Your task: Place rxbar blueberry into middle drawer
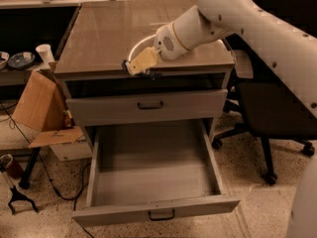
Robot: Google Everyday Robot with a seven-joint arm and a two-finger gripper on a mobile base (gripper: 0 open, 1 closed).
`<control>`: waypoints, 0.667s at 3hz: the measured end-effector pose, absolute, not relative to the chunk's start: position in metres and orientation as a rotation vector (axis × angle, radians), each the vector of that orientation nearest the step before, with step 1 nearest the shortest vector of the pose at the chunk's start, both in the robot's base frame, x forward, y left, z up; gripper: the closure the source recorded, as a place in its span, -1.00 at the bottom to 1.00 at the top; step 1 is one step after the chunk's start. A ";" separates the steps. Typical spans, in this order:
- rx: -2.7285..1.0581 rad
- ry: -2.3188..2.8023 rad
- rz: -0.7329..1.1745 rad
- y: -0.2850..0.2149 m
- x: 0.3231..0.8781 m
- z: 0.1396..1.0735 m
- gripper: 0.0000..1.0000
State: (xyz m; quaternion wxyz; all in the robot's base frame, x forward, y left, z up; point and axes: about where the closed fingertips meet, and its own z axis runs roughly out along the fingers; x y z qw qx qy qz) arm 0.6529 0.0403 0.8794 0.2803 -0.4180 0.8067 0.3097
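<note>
My gripper (140,65), with cream-coloured fingers, hangs over the front edge of the cabinet top, above the upper drawer front (198,105). It is shut on the rxbar blueberry (150,75), which shows only as a small dark sliver under the fingers. The middle drawer (148,182) is pulled wide open below. Its grey floor is bare and its dark handle (161,213) is centred on the front. My white arm reaches in from the upper right.
A white bowl (134,47) sits on the cabinet top behind the gripper, mostly hidden by the arm. A cardboard box (42,108) leans at the left. A black office chair (277,108) stands at the right. A white cup (45,53) stands on the left shelf.
</note>
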 end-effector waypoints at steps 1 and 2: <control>-1.165 2.153 0.892 0.034 0.631 0.827 1.00; -1.154 2.168 0.921 0.038 0.599 0.738 1.00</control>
